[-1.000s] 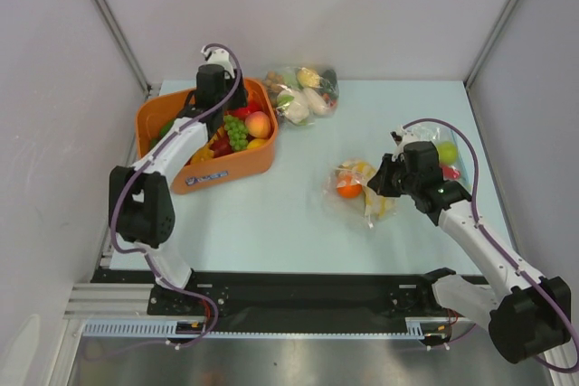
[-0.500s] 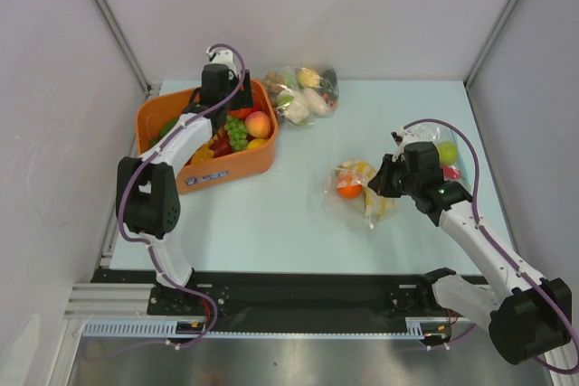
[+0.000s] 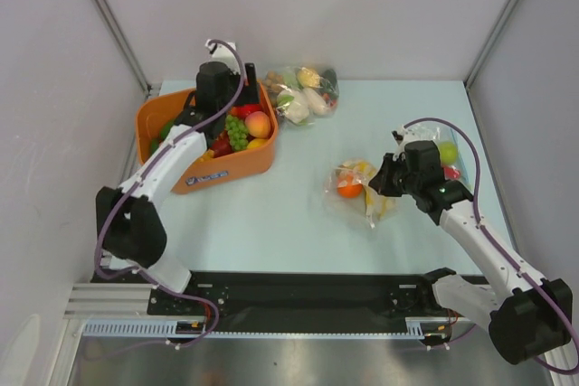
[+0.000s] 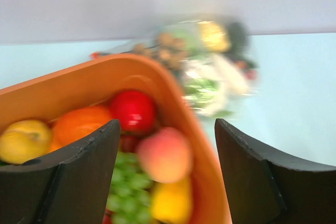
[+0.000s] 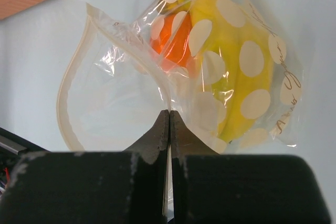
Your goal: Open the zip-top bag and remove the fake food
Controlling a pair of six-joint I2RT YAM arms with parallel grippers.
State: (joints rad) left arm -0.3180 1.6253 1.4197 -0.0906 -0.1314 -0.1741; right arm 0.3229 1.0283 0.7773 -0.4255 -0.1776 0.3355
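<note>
- Tub of rounded orange plastic (image 3: 226, 167) stands on the pale blue table (image 3: 271, 223), heaped with glossy toy fruit.
- Inside the tub, the left wrist view shows a red plastic apple (image 4: 134, 109), a pink-orange toy peach (image 4: 165, 156), a bunch of green toy grapes (image 4: 126, 198), a round orange toy fruit (image 4: 79, 124) and a yellow lemon-like piece (image 4: 23, 140).
- The left gripper (image 4: 167, 129) hangs over the tub's far right part. Its two black fingers are spread wide with nothing between them.
- The clear zip-top bag printed with pale dots (image 5: 105, 103) lies on the table to the right of the tub, well apart from it.
- The right gripper (image 5: 169, 116) sits on the side of that bag away from the tub. Its fingers are pressed together, pinching a fold of the bag's film at one pale zip strip.
- The bag's mouth gapes, its two zip strips parted into a loop.
- The fake food is inside this bag, at its closed end: a small orange ball (image 5: 173, 40) on the tub's side and a yellow toy banana (image 5: 236, 93) touching it.
- A second clear bag stuffed with mixed toy food (image 3: 303, 92) lies just beside the tub's far right corner. It is blurred in the left wrist view.
- A green round toy fruit (image 3: 447, 151) shows farther right of the tub than the right gripper, partly hidden by the arm.
</note>
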